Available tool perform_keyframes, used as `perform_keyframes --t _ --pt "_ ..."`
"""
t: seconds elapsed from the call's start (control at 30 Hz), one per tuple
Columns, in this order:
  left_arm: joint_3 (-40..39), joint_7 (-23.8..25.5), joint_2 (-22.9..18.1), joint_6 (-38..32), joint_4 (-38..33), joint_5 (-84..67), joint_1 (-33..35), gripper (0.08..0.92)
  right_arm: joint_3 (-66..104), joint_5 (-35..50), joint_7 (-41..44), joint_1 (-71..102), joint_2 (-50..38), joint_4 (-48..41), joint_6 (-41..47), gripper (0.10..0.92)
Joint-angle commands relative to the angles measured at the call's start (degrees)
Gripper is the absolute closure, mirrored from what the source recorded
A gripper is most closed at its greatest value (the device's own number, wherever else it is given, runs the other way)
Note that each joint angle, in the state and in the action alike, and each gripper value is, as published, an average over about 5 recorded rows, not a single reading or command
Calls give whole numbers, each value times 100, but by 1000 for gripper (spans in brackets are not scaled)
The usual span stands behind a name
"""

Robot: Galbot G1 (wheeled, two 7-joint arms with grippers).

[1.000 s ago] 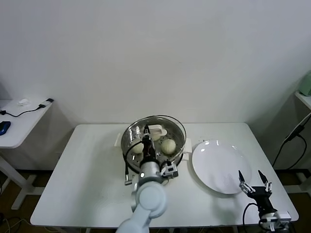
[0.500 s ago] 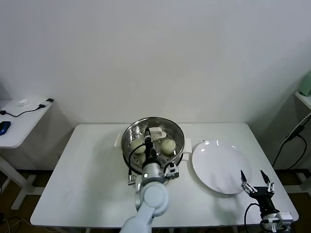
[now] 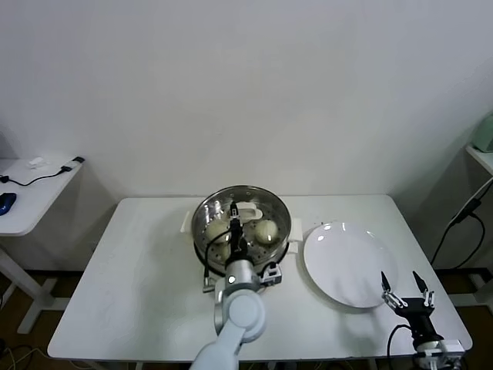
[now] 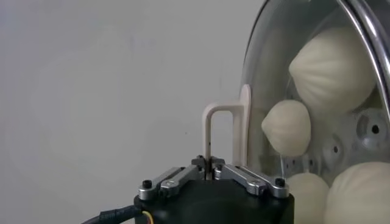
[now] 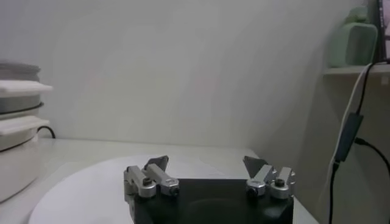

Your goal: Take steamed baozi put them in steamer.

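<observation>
The steamer [image 3: 202,218] stands at the middle back of the table. Several steamed baozi [image 3: 218,230] [image 3: 264,230] show inside it under a round glass lid [image 3: 271,205]. My left gripper [image 3: 233,210] is shut on the lid's cream handle [image 3: 246,208], reaching in from the near side. In the left wrist view the jaws pinch the thin handle bar [image 4: 209,137], and several baozi [image 4: 332,67] [image 4: 287,126] show through the glass lid [image 4: 256,91]. My right gripper [image 3: 407,287] hangs open and empty near the table's front right corner, in front of the plate.
A flat white plate [image 3: 347,262], bare, lies to the right of the steamer; it also shows as the plate [image 5: 91,189] in the right wrist view. A side table [image 3: 31,193] with cables stands off to the left. A cable [image 3: 462,220] hangs at the right.
The glass lid has come down from a tilted pose to lie level over the steamer, still held by the left gripper. The right gripper stayed in about the same place.
</observation>
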State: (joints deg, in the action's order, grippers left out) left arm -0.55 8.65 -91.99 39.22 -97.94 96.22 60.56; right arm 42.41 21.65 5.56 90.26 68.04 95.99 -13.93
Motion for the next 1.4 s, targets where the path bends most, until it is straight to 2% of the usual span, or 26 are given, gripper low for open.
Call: perform_keyframes --t 0.03,0.17,0.37,0.53,0.77,0.9,0.97,1.07,1.2,1.3,1.4 --pt "4 -78 80 -64 -25 18 94 865 -6 -68 23 -1 30 1 -37 203" --pt "-41 -81 128 -136 -213 -80 127 830 -25 -70 36 -21 59 25 -17 203" --pt "-210 -49 306 -184 -729 -418 220 667 -53 47 42 -28 53 107 101 203" --pt "-325 -176 579 -364 -1383 -1264 391 520 -89 216 -57 -41 18 190 237 203" --pt "110 -869 1083 -1464 -2355 -3665 864 321 -211 206 -72 -95 -33 260 244 203" --pt "738 -1369 1224 -2096 -2849 -5841 1261 214 -279 91 -89 -218 72 248 145 203" --pt "1249 -1740 1181 -2546 -2950 -7250 1404 190 -321 -3 -165 -285 147 243 74 203" --pt "2312 -2008 1149 -3068 -2963 -9324 1645 179 -394 -107 -215 -343 229 253 -68 203" --pt "3590 -1619 1548 -3320 -2772 -11249 2096 177 -435 -106 -307 -366 309 250 -243 203" --pt "4131 -1188 2021 -3748 -2143 -12156 2356 177 -447 -102 -343 -383 359 193 -337 203" --pt "4288 -847 2235 -4209 -1267 -12417 2394 177 -465 -113 -347 -396 412 136 -392 203"
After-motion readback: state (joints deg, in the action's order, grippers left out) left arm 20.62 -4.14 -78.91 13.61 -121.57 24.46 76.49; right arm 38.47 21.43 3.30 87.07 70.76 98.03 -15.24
